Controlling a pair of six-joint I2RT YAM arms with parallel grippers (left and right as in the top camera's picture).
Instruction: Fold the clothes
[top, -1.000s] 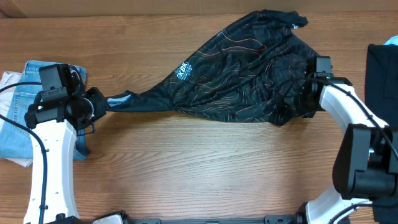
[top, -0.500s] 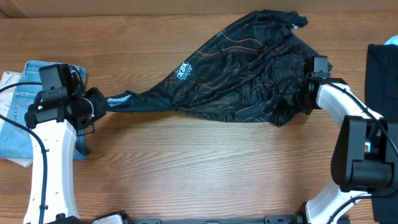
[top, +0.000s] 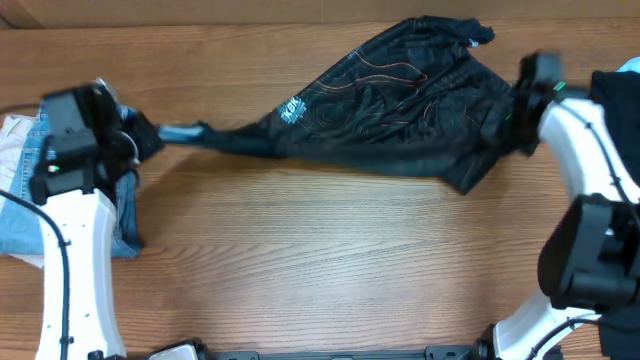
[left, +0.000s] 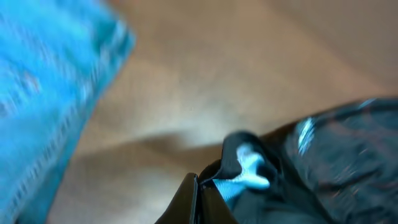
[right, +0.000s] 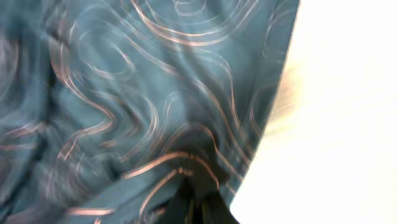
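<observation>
1. Two arms hold the black jersey (top: 390, 110) stretched between them over the far half of the wooden table (top: 320, 270). Its left end is drawn thin as a rope and its body is bunched toward the right.
2. The left gripper (top: 143, 137) pinches the narrow end, and its wrist view shows fabric caught between closed fingers. The right gripper (top: 512, 125) is clamped on the opposite edge, with cloth gathering into its fingers.
3. The step appears to be spreading the garment before any fold. The next move likely calls for laying it flat on the table with the wrinkles pulled out.
4. No bin, basket or other container is in view. Blue jeans (top: 22, 225) and a white cloth (top: 15, 128) lie stacked at the table's left edge.
</observation>
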